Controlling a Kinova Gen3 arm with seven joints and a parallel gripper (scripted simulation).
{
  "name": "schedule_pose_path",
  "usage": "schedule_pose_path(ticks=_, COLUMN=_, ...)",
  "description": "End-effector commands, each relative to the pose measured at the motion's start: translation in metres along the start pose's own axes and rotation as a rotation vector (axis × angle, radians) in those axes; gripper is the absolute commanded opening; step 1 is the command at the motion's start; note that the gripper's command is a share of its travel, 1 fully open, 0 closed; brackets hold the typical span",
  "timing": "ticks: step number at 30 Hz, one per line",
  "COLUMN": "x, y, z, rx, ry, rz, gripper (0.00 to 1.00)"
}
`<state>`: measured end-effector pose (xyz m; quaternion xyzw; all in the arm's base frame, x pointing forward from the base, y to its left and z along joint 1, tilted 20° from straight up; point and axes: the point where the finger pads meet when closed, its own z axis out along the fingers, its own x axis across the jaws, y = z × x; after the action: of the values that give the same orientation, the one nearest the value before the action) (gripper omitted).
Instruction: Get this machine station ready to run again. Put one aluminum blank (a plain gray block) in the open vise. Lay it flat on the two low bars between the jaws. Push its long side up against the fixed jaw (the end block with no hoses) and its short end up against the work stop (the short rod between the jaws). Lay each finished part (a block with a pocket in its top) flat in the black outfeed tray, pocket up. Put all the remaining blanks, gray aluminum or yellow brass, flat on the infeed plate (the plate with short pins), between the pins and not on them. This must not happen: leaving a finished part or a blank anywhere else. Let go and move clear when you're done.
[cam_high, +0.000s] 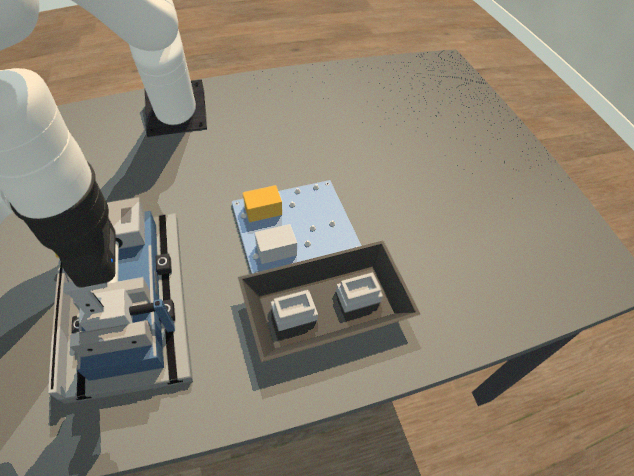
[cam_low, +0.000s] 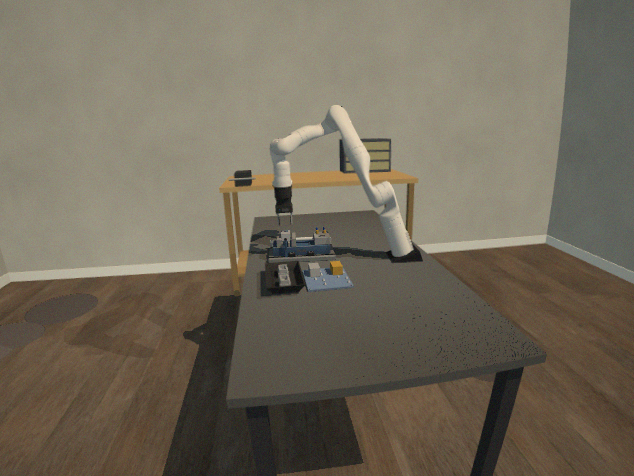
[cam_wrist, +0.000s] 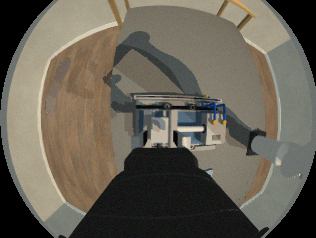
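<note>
The blue vise (cam_high: 153, 240) (cam_low: 302, 248) (cam_wrist: 193, 120) stands at the table's left. A plain gray blank (cam_high: 110, 302) lies between its jaws, against the fixed jaw (cam_high: 115, 340), with its end near the dark work stop rod (cam_high: 142, 308). My gripper (cam_low: 283, 221) is open and empty, hanging a little above the vise. In the top view a light gray finger shows below the black wrist. Two pocketed finished parts (cam_high: 293, 307) (cam_high: 359, 292) lie pocket up in the black outfeed tray (cam_high: 402, 286) (cam_low: 265, 284). A yellow brass blank (cam_high: 262, 202) (cam_low: 335, 267) and a gray blank (cam_high: 276, 243) (cam_low: 313, 268) lie flat on the infeed plate (cam_high: 332, 204) (cam_low: 340, 283).
The arm's base (cam_high: 174, 110) (cam_low: 404, 253) is bolted to the table behind the vise. The jaw with hoses (cam_high: 128, 220) (cam_low: 321, 236) is at the vise's far end. A wooden side table (cam_low: 317, 179) stands behind, against the wall.
</note>
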<state>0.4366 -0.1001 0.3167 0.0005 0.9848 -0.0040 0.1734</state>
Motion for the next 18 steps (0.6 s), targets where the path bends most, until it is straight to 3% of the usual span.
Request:
schedule_pose_path(ticks=1, x=-0.001, y=-0.005, z=-0.009, rx=0.007, ry=-0.007, rz=0.012, gripper=1.00)
schedule_pose_path(ticks=8, x=-0.001, y=-0.005, z=-0.024, rx=0.007, ry=-0.007, rz=0.012, gripper=1.00)
schedule_pose_path(ticks=18, x=-0.001, y=-0.005, z=-0.030, rx=0.007, ry=-0.007, rz=0.012, gripper=1.00)
